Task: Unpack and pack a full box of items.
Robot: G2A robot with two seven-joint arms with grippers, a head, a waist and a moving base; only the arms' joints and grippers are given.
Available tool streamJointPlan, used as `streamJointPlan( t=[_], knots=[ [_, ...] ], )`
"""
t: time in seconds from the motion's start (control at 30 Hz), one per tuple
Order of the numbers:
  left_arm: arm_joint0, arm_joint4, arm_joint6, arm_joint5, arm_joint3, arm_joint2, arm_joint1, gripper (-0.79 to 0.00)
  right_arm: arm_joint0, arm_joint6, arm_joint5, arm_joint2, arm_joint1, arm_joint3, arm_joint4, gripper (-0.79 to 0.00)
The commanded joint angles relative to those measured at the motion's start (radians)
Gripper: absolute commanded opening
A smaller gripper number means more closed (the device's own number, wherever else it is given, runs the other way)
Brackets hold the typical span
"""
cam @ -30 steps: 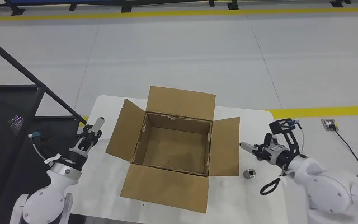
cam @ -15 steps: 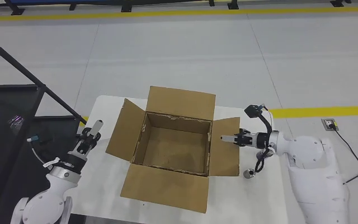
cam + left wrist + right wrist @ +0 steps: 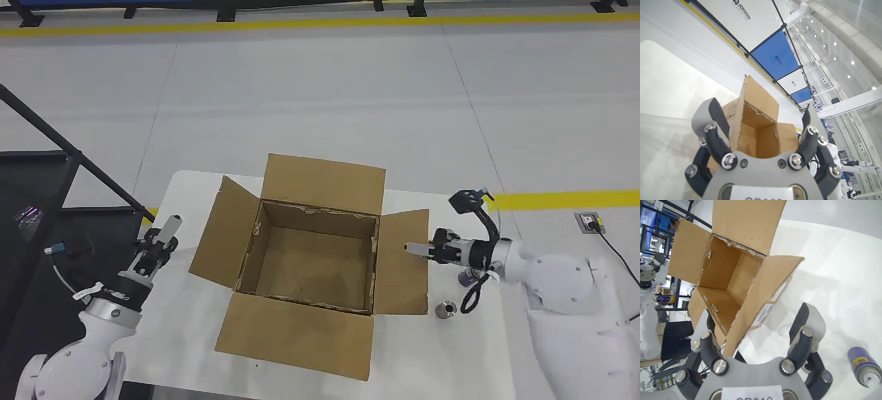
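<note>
At the right flap of the empty box, the right end effector, spread and holding nothing, has swung over from the spray can on the tabletop; packing likely comes next.

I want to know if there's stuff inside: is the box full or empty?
Empty. The box has its flaps spread open, and from above its bare brown floor shows with nothing on it.
</note>
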Motion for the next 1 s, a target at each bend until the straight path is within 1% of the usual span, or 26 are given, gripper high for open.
streamJointPlan(
  t=[0.0,0.1,0.2,0.3,0.4,0.5,0.63,0.77,0.93,0.97],
  knots=[
    [0.000,-0.007,0.008,-0.003,0.002,-0.006,0.000,0.000,-0.096,-0.019,-0.001,0.046,0.011,-0.124,-0.084,0.000],
    [-0.001,-0.018,0.018,-0.007,0.007,-0.012,0.000,0.000,-0.219,-0.050,0.019,0.091,0.022,-0.240,-0.197,0.000],
    [-0.005,-0.027,0.023,-0.010,0.017,-0.016,-0.001,0.000,-0.323,-0.094,0.029,0.115,0.028,-0.314,-0.292,0.000],
    [-0.010,-0.033,0.027,-0.013,0.028,-0.017,0.000,0.000,-0.398,-0.111,0.027,0.107,0.033,-0.342,-0.382,0.000],
    [-0.016,-0.039,0.030,-0.015,0.035,-0.018,-0.001,0.000,-0.431,-0.121,0.017,0.068,0.036,-0.334,-0.449,0.000],
    [-0.022,-0.041,0.029,-0.016,0.041,-0.016,0.000,0.000,-0.433,-0.111,0.037,0.024,0.038,-0.298,-0.516,0.000],
    [-0.027,-0.040,0.024,-0.019,0.044,-0.011,0.000,0.000,-0.404,-0.108,0.075,-0.028,0.038,-0.225,-0.574,0.000],
    [-0.027,-0.039,0.020,-0.018,0.045,-0.010,0.001,0.000,-0.352,-0.125,0.094,-0.057,0.036,-0.120,-0.569,0.000],
    [-0.022,-0.037,0.016,-0.019,0.048,-0.014,0.002,0.000,-0.304,-0.152,0.080,-0.080,0.037,-0.030,-0.550,0.000],
    [-0.020,-0.037,0.015,-0.019,0.047,-0.015,0.002,0.000,-0.298,-0.152,0.080,-0.085,0.037,-0.019,-0.549,-0.074]
  ],
)
